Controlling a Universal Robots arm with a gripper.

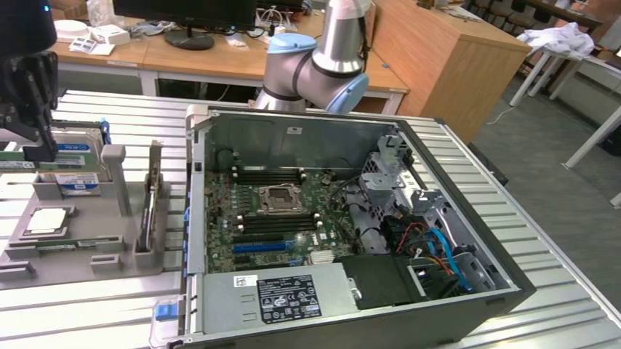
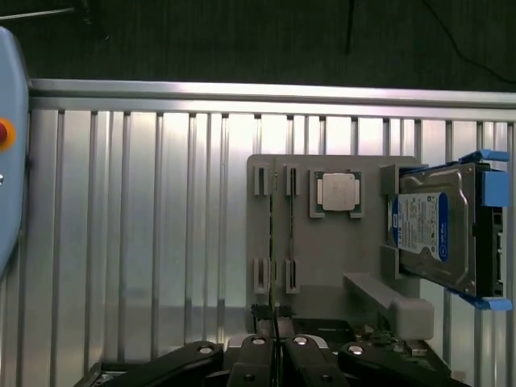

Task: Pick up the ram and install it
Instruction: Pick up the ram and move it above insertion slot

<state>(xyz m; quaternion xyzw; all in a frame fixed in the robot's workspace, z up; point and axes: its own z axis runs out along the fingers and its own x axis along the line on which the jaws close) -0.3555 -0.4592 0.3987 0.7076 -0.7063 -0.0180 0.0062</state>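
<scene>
My gripper [image 1: 39, 149] hangs high over the grey parts holder [image 1: 97, 240] at the exterior view's left, away from the open computer case [image 1: 456, 145]. In the wrist view the gripper [image 2: 274, 343] is shut on the ram [image 2: 274, 242], which shows edge-on as a thin dark-green line running out from the fingertips over the holder [image 2: 363, 266]. In the exterior view a green strip of the ram [image 1: 19, 166] shows just under the fingers. The black memory slots [image 1: 272, 174] lie on the motherboard beside the processor socket [image 1: 279, 196].
On the holder sit a square silver processor chip [image 2: 337, 193] and an upright blue-labelled hard drive [image 2: 435, 230]. The case holds a power supply [image 1: 281, 294] and cables [image 1: 437, 247]. The ribbed metal table [image 1: 553, 247] carries everything. Desks stand behind.
</scene>
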